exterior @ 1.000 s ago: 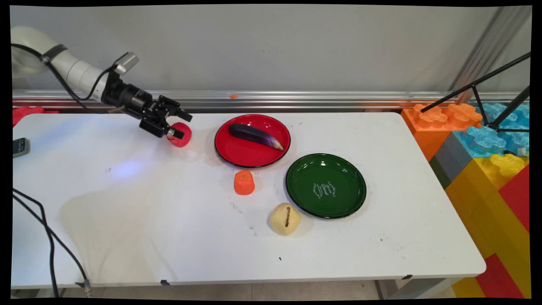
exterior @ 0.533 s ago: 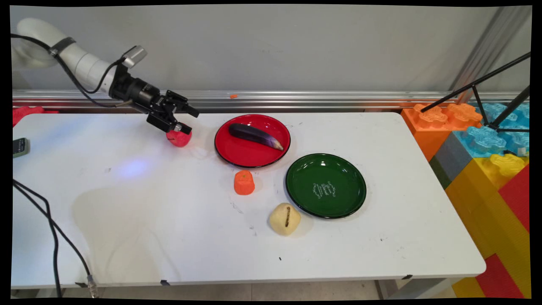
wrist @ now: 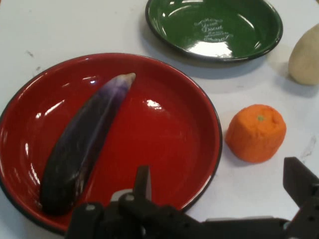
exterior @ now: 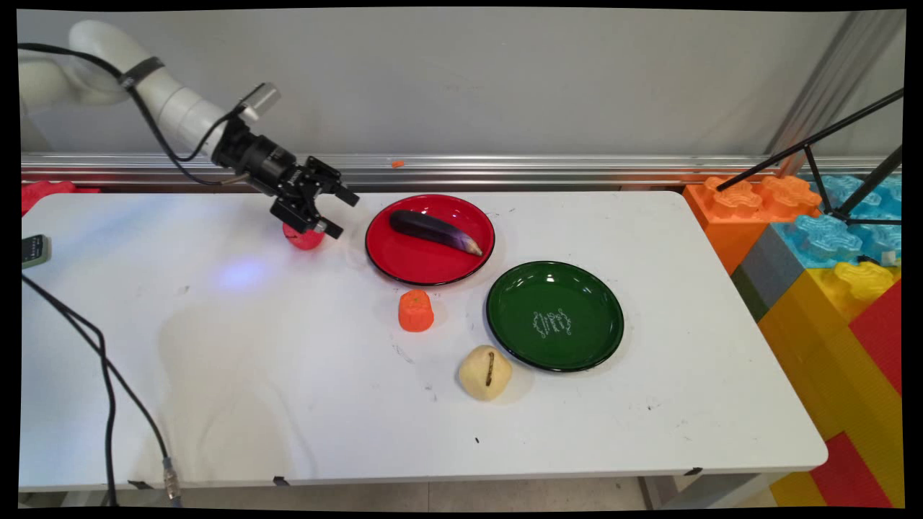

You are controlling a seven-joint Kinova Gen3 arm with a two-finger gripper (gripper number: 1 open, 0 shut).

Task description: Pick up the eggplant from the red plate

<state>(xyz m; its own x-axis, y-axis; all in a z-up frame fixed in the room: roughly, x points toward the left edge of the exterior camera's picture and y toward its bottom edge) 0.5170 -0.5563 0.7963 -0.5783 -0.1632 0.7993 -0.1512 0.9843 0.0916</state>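
Red toy (exterior: 303, 238) half hidden behind open-jawed gripper (exterior: 340, 213), beside red plate (exterior: 404, 268)

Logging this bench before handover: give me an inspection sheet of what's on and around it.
Surface: white table, scuffed.
Things: eggplant on red plate; green plate bare; orange fruit, pale pear, red fruit on the table.
Clutter: small device at the left edge.
Claw: open, beside the red fruit.
Cables: black cable across the left corner.
Surroundings: big toy bricks, tripod legs at right.
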